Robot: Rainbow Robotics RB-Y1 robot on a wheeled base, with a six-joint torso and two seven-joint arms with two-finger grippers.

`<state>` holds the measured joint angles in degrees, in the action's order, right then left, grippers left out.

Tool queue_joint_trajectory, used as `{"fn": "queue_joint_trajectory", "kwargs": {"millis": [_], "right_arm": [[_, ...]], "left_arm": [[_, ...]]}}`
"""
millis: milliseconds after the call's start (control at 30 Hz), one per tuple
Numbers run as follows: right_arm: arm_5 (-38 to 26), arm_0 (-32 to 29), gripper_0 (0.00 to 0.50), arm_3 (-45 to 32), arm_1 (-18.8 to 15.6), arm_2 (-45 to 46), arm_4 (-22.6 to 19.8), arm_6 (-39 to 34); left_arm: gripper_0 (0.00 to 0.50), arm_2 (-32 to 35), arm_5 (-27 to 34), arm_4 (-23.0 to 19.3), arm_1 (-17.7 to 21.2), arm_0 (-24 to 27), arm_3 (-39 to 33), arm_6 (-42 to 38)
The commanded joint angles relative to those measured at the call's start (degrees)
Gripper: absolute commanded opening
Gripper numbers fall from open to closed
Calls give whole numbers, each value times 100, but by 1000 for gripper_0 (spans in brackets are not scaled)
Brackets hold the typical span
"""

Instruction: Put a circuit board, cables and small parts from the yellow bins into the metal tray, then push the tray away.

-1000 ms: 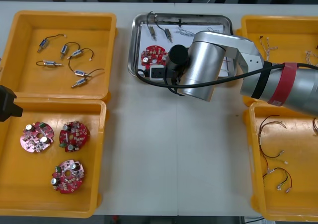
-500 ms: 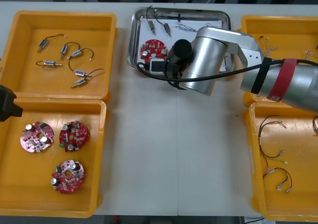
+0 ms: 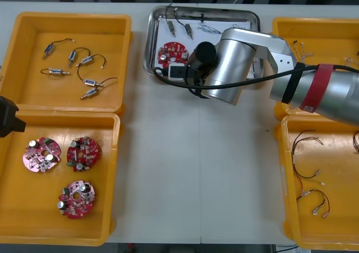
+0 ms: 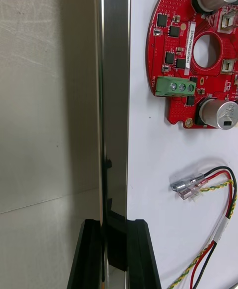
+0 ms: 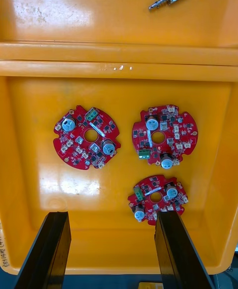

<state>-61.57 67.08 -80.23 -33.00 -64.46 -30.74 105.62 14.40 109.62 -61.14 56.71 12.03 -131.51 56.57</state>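
Right gripper [image 4: 114, 225] pinches the near rim of the metal tray [image 3: 150, 45], upper centre.
Its fingers [image 4: 143, 254] are barely apart; left gripper [image 5: 113, 218] spread wide, empty, over circuit boards [image 5: 164, 135].

My left gripper [image 5: 111, 213] hangs, fingers apart, over three circuit boards [image 5: 87, 137]. I see them in one yellow bin [image 5: 29, 190] (none touching).

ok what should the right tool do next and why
Probably open the right tool and draw back. It grips the near rim of the metal tray, which holds a circuit board, cables and small metal parts and sits close to the far edge of the table. The left tool hangs over a yellow bin.
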Motion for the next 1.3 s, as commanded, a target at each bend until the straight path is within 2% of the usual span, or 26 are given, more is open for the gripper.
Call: {"fn": "queue_joint_trajectory", "kwargs": {"millis": [33, 67, 100, 167, 400, 600, 867, 1300], "right_arm": [[75, 350, 45, -27, 101, 189, -11, 240], [75, 350, 140, -27, 92, 189, -11, 231], [75, 350, 274, -27, 92, 189, -20, 231], [75, 350, 500, -27, 92, 189, -11, 205], [57, 350, 500, -27, 92, 241, -20, 231], [-259, 350, 500, -124, 83, 443, -249, 240], [-1411, 270, 500, -897, 66, 698, -257, 108], [-3248, -784, 500, -2550, 13, 1885, -363, -103]], "left_arm": [[500, 186, 38, 50, -72, -87, -156, 197], [500, 186, 38, 50, -72, -87, -156, 197], [500, 186, 38, 50, -72, -87, -156, 197], [500, 186, 38, 50, -72, -87, -156, 197], [500, 186, 38, 50, -72, -87, -156, 197], [500, 186, 38, 50, -72, -87, -156, 197], [500, 186, 38, 50, -72, -87, -156, 197], [500, 186, 38, 50, -72, -87, -156, 197]]}}
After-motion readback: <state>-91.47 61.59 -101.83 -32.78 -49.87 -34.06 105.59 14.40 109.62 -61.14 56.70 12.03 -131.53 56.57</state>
